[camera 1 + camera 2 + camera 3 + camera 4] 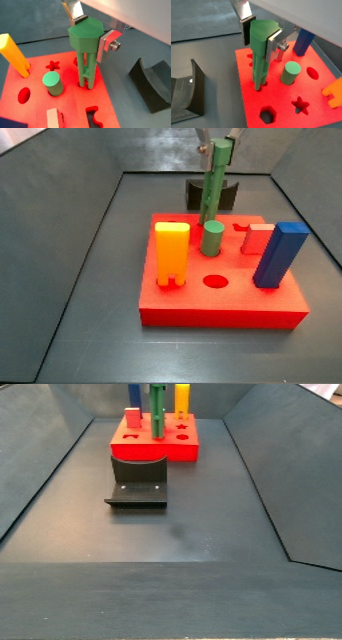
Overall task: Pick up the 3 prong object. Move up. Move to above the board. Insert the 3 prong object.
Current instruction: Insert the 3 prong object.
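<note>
The 3 prong object is a tall green post with a wider head. It stands upright, and its prongs reach down to the top of the red board near the board's far edge. My gripper is shut on the head, one silver finger on each side. Post, gripper and board also show in the wrist view from the opposite side. In both side views the post rises above every peg on the board.
On the board stand a short green cylinder, an orange block, a blue block and a pink block. The dark fixture stands on the floor beside the board. Grey bin walls enclose the floor.
</note>
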